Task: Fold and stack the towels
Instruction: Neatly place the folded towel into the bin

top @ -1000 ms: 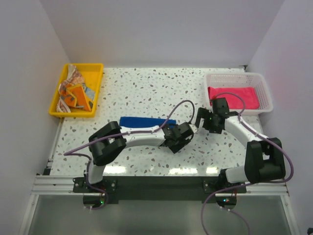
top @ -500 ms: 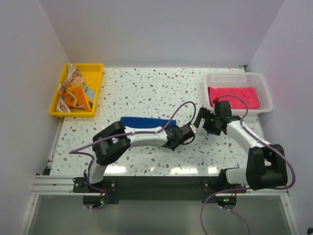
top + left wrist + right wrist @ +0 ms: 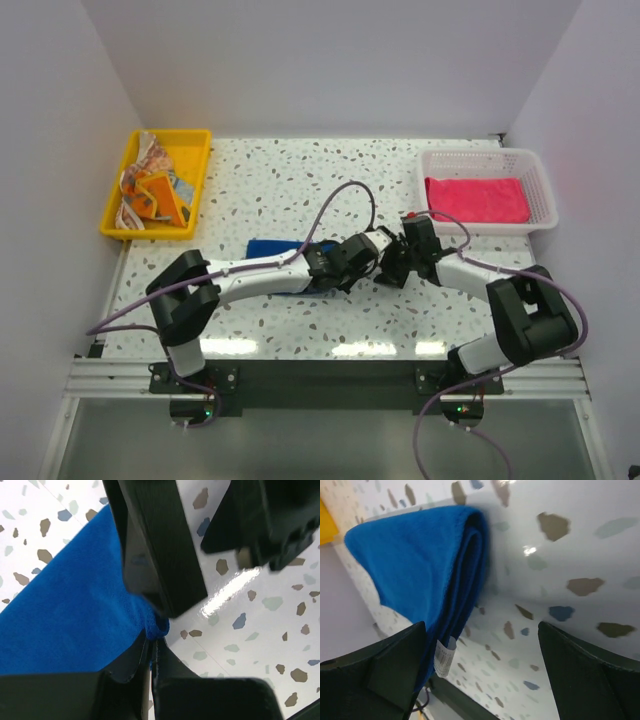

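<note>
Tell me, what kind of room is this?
Probably a robot test booth: two black-and-white robot arms bolted at a speckled white table, with plain white walls closing it in.

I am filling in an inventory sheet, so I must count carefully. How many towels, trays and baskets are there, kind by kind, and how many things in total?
Towels: 4 (blue towel, pink towel, orange towel, printed towel)
Trays: 1 (yellow tray)
Baskets: 1 (white basket)
Total: 6
</note>
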